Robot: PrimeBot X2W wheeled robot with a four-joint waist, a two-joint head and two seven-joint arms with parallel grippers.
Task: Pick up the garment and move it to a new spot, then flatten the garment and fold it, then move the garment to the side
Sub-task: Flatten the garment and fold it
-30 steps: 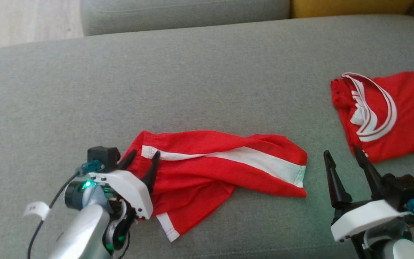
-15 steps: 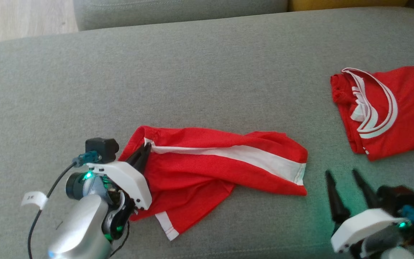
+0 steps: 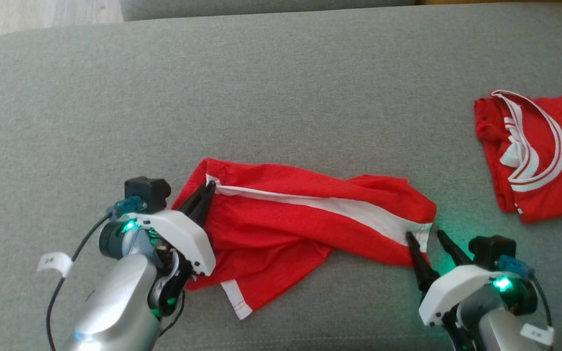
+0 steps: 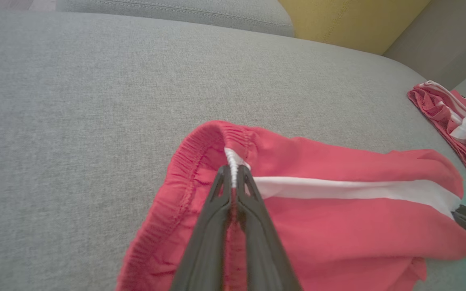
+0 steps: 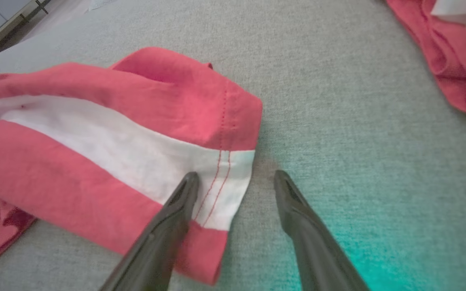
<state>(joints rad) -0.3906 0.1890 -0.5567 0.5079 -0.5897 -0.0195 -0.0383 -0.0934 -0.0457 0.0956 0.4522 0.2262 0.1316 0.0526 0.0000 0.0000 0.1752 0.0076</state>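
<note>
The garment (image 3: 305, 219) is a pair of red shorts with a white side stripe, lying crumpled on a grey sofa seat (image 3: 261, 107). My left gripper (image 3: 207, 191) is shut on the elastic waistband at the stripe's left end; the left wrist view has the garment (image 4: 338, 202) pinched between the closed fingers of the left gripper (image 4: 234, 171). My right gripper (image 3: 425, 235) stands open at the garment's right hem. In the right wrist view the right gripper (image 5: 235, 178) has one finger over the white hem of the garment (image 5: 107, 133) and the other over bare cushion.
A second red garment (image 3: 539, 151) with white trim lies at the right side of the seat, also seen as red cloth (image 5: 451, 56) near the right gripper. Wooden floor (image 3: 42, 14) lies beyond the seat's far left edge.
My left gripper closed on the waistband. My right gripper moved left to the garment's right hem, still open. The head camera shifted, so the whole scene sits slightly higher and to the right.
</note>
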